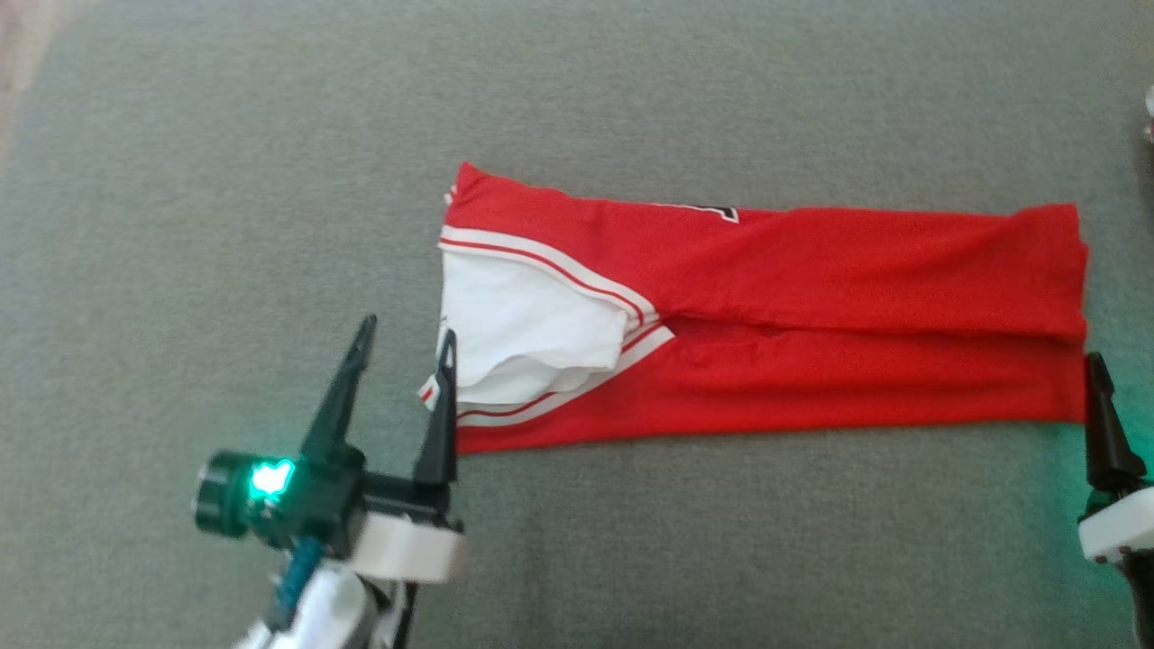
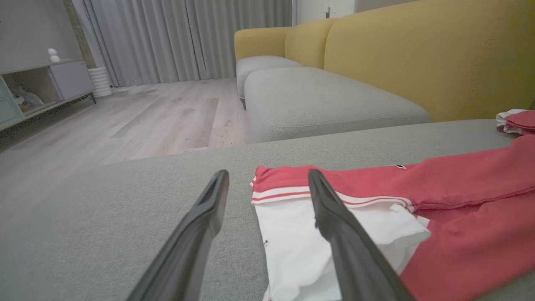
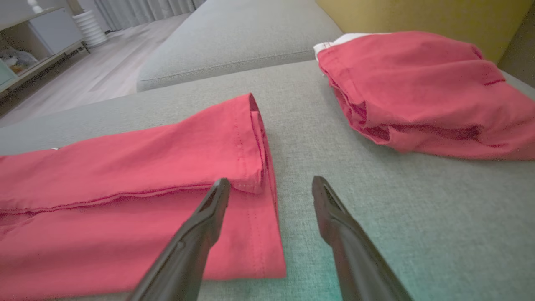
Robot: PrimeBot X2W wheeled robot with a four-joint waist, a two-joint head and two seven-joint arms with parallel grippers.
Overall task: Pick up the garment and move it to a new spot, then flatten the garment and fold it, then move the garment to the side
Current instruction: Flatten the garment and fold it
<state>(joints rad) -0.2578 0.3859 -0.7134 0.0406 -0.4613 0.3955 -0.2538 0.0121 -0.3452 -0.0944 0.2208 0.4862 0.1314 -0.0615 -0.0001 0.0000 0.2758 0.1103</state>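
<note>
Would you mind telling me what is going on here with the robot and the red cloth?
The robot is folding a red-and-white garment on a grey sofa cushion. The garment lies flat, folded lengthwise into a long strip. The left tool is open at its white-lined end and the right tool is open at its hem end; neither holds cloth. Another red garment lies folded farther along the cushion.

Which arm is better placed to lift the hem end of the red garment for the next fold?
Right, probably. The right tool, open, straddles the garment's hem corner on the cushion, ready to close. The left tool, also open, is at the opposite, armhole end.
</note>
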